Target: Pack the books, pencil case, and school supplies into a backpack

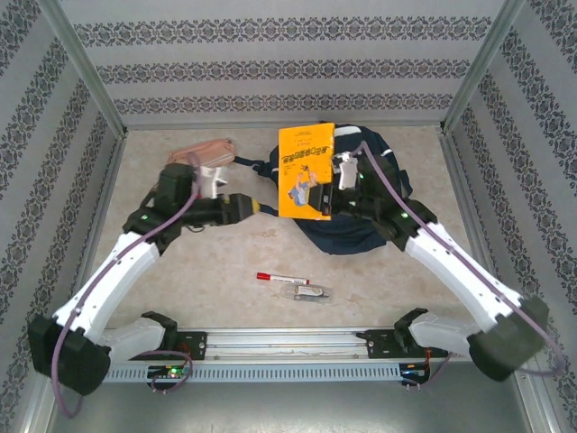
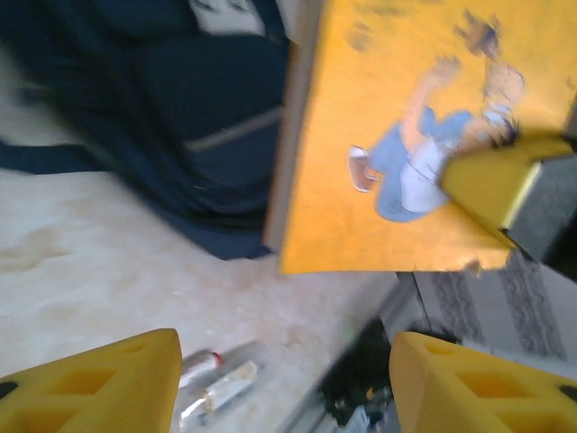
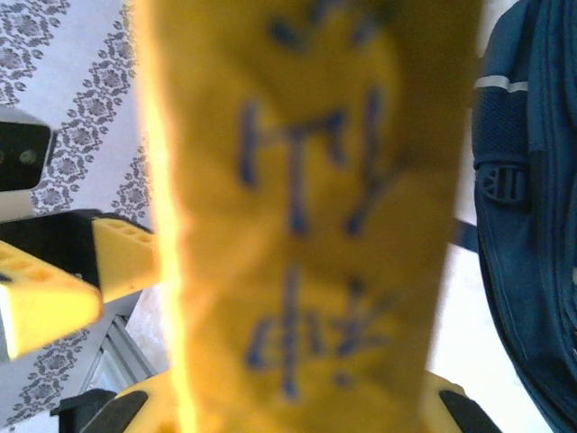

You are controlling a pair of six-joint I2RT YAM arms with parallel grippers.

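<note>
R gripper (image 3: 297,401) is clamped narrow on a thin yellow-orange softcover book w/ cartoon figure + dark lettering (image 1: 305,171). It holds the book upright, off the pale table (image 1: 225,262), over the left side of a large navy-blue fabric backpack (image 1: 370,221). The backpack lies right of centre twd the far edge. In left wrist view, one yellow R finger (image 2: 491,176) presses on the cover by the cartoon's upper body.

L gripper (image 2: 284,352) is spread wide, w/ nothing btwn its yellow pads (image 2: 99,379). It sits just beside the book's left edge, not touching it.

Long salmon-pink fabric pencil case (image 1: 206,149) lies near the far edge, left of centre, partly hidden by L arm.

Slim white marker pen w/ red cap (image 1: 279,278) and small clear-wrapped greyish item (image 1: 311,292) lie close together, mid-table twd the near edge.
</note>
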